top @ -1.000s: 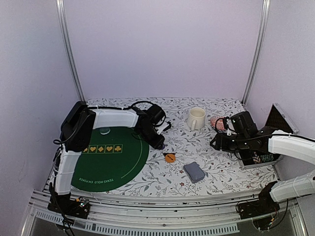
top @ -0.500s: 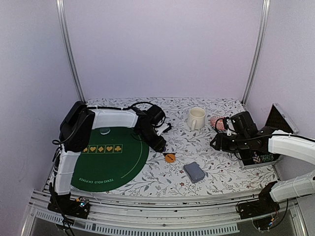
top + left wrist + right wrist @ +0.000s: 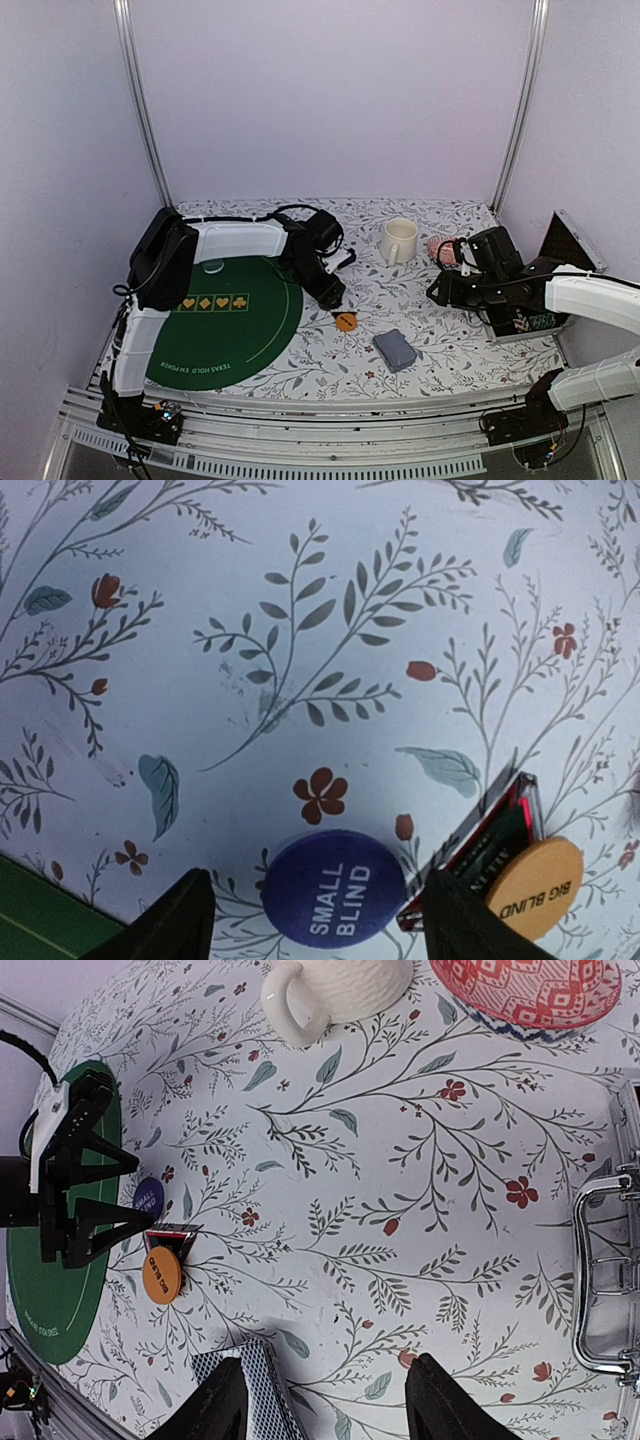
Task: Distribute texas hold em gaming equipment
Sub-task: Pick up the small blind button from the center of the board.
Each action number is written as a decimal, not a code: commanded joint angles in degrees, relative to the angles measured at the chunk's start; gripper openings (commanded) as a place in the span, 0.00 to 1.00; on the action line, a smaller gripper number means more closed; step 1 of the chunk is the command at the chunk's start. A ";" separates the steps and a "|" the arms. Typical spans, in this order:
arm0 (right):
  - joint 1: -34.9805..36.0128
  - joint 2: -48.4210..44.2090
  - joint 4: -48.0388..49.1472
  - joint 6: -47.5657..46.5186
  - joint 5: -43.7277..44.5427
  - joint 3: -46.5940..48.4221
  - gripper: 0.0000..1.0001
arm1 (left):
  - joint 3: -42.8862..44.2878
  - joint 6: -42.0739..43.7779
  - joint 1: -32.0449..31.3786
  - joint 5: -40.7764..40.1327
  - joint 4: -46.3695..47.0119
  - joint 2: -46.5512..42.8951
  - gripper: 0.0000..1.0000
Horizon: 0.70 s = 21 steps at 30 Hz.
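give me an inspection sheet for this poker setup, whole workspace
surface: floral cloth with a green felt mat at its left
job's things: card deck front centre; small blind disc, black-and-red marker and orange big blind disc clustered right of the mat, the orange disc touching the marker; clear disc at the mat's far edge
clutter: cream mug and red-patterned dish at the back
grippers: left gripper open, over the small blind disc; right gripper open, nothing between its fingers
cables: black cables looped over the left arm
surroundings: pale walls, metal posts, a case at the right
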 commanded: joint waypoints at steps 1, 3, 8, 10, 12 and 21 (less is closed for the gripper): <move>-0.17 -1.21 -0.66 -0.29 0.72 -0.91 0.56 | 0.92 0.53 -0.91 -0.61 -2.58 2.45 0.74; -0.17 -1.55 -0.65 -0.28 0.82 -1.22 0.56 | 0.02 0.89 -1.34 -1.49 -2.66 2.49 0.76; -0.21 -1.72 -0.66 -0.11 1.01 -1.45 0.57 | -0.47 1.11 -1.98 -4.74 -3.65 3.39 0.73; -0.20 -1.68 -0.70 -0.04 0.85 -1.28 0.57 | -0.59 1.13 -2.15 -4.22 -4.33 3.21 0.72; -0.17 -1.86 -0.71 -0.03 0.67 -1.22 0.57 | -1.67 1.01 -2.34 -3.66 -4.35 2.22 0.73; -0.15 -2.07 -0.65 0.13 0.93 -1.50 0.57 | -2.56 1.46 -2.42 -3.66 -5.06 1.46 0.69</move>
